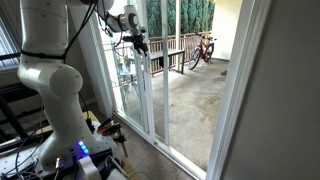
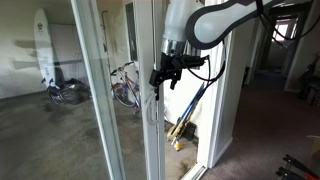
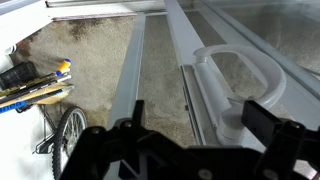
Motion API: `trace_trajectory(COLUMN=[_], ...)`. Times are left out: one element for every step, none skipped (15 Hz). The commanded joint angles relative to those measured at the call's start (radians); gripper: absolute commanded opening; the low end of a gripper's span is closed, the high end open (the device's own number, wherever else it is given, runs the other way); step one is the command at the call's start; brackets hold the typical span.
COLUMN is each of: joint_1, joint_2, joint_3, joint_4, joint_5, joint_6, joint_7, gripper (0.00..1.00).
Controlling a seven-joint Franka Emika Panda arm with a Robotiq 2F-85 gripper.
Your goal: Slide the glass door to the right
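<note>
- Tool [image 3: 200, 138] sitting wide open, gripping nothing; white handle [image 3: 245, 85] showing at its 1 o'clock.
- Glass door [image 2: 125, 110] frame standing just beside tool in both exterior views.

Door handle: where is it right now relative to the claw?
Wrist view: the white loop handle sits right of centre on the frame of the glass door, just ahead of the open claw. A bicycle shows at lower left.

1 red bicycle [image 1: 203, 48] stands on the concrete patio floor [image 1: 190, 100], beside the wooden railing [image 1: 170, 52].
</note>
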Motion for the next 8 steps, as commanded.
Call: trace_trajectory(joint_1=[0.025, 0.029, 0.03, 0.029, 0.029, 0.024, 0.02, 0.014], joint_2=[-0.008, -0.005, -0.002, 0.002, 0.003, 0.005, 0.006, 0.006], joint_3=[-0.004, -0.007, -0.008, -0.01, -0.013, -0.016, -0.019, -0.021], joint_4=[-0.011, -0.006, -0.003, -0.002, -0.002, -0.003, -0.004, -0.008], joint_5=[0.0, 0.0, 0.004, 0.007, 0.007, 0.015, 0.024, 0.038], joint_6=[0.047, 0.052, 0.054, 0.059, 0.065, 0.071, 0.077, 0.086], joint_7=[-0.008, -0.002, -0.004, -0.003, 0.0, 0.0, -0.001, -0.006], gripper=[1.0, 1.0, 1.0, 1.0, 1.0, 1.0, 1.0, 1.0])
